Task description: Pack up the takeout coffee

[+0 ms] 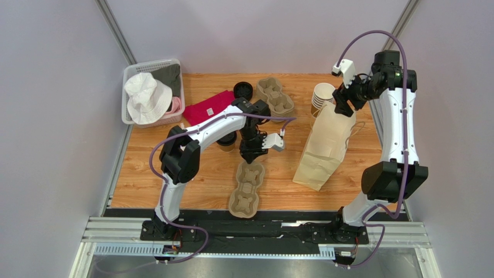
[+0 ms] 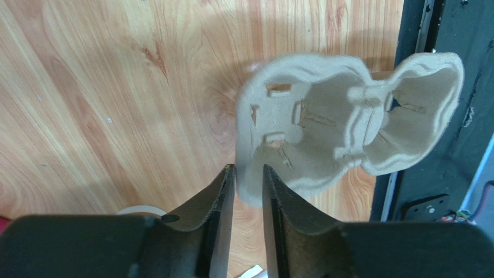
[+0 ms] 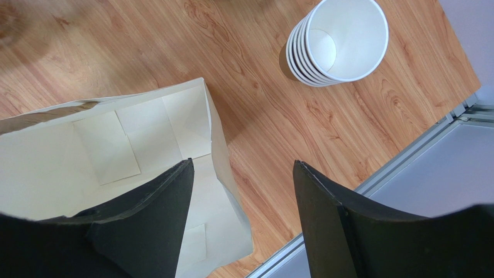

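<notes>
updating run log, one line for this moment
left gripper astride pulp cup carrier rim, grip unclear | right gripper open at paper bag mouth

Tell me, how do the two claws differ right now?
The left gripper has its jaws only slightly apart, astride the pulp cup tray's rim; the right gripper has them wide. The left is at mid-table; the right is at the far right, over the paper bag's open mouth. Both are black.

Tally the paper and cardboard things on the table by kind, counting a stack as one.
Cup carriers: 2
Paper bag: 1
Stack of empty cups: 1
Lidded cup, partly hidden: 1
Total: 5
</notes>
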`<state>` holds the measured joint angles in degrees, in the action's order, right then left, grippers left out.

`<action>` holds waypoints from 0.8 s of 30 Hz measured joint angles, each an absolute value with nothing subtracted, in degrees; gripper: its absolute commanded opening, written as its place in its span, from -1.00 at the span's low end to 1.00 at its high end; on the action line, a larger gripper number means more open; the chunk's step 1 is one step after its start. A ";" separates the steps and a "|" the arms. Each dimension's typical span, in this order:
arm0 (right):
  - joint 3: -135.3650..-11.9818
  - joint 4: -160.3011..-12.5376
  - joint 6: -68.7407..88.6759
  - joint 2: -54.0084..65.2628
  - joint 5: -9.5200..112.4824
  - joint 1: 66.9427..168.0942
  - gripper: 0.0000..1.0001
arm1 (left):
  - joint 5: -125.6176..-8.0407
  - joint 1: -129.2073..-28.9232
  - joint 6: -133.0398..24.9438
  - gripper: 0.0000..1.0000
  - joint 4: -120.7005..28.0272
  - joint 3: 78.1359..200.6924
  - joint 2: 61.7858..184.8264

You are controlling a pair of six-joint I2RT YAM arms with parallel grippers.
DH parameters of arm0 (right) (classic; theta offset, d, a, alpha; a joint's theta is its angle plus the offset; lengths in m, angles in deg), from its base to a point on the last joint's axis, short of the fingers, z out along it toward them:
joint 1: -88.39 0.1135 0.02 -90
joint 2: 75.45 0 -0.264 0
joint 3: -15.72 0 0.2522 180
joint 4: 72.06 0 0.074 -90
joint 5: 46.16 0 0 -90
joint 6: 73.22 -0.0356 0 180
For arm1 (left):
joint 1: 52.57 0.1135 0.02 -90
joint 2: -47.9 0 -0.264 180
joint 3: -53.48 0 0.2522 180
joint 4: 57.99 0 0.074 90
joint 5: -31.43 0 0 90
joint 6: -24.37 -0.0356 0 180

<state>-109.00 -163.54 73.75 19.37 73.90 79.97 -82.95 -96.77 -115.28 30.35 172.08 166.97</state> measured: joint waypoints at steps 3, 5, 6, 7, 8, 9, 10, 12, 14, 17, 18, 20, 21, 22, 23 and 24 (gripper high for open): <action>-109.00 -163.54 73.75 19.59 73.93 79.97 0.37 | -84.06 -96.07 -115.34 -0.10 28.56 171.32 166.94; -109.00 -163.54 73.73 19.64 73.93 79.97 0.37 | -84.96 -95.35 -115.17 -0.09 27.75 170.75 166.94; -109.00 -163.54 73.73 19.64 73.93 79.97 0.37 | -85.31 -94.85 -115.01 -0.08 27.47 170.62 166.94; -109.00 -163.54 73.73 19.64 73.93 79.97 0.37 | -85.75 -94.19 -114.93 -0.08 27.10 170.55 166.94; -109.00 -163.54 73.73 19.64 73.93 79.97 0.37 | -86.07 -93.51 -114.77 -0.08 26.77 170.53 166.94; -109.00 -163.54 73.71 19.64 73.93 79.97 0.37 | -86.38 -92.84 -114.55 -0.07 26.38 170.49 166.94; -109.00 -163.54 73.71 19.64 73.93 79.97 0.37 | -86.60 -92.42 -114.40 -0.07 26.07 170.40 166.94; -109.00 -163.54 73.71 19.64 73.93 79.97 0.37 | -86.82 -91.55 -113.92 -0.07 25.48 170.11 166.94; -109.00 -163.56 73.66 19.64 73.93 79.97 0.38 | -87.12 -90.98 -113.37 -0.06 24.71 169.50 166.94; -109.04 -163.54 73.60 19.66 73.93 79.94 0.38 | -88.19 -91.13 -112.35 -0.04 23.88 168.69 166.94; -109.11 -163.56 73.60 19.68 73.90 79.92 0.38 | -88.59 -91.24 -111.98 -0.04 23.62 168.52 166.97; -109.21 -163.56 73.58 19.70 73.93 79.79 0.39 | -89.29 -91.35 -111.28 -0.03 23.12 168.39 166.97; -109.46 -163.56 73.58 19.72 73.93 79.64 0.39 | -89.81 -91.48 -110.80 -0.03 22.68 168.37 167.01; -109.50 -163.54 73.58 19.72 73.93 79.53 0.39 | -90.12 -91.50 -110.49 -0.03 22.38 168.34 167.07; -109.63 -163.56 73.58 19.72 73.93 79.31 0.39 | -90.56 -91.50 -110.16 -0.03 22.05 168.34 167.23; -109.76 -163.56 73.58 19.72 73.93 79.18 0.39 | -90.97 -91.50 -109.81 -0.03 21.85 168.37 167.45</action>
<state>-109.76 -163.56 73.58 19.72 73.93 79.18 -90.97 -91.50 -109.81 21.85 168.37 167.45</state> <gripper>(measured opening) 0.693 0.481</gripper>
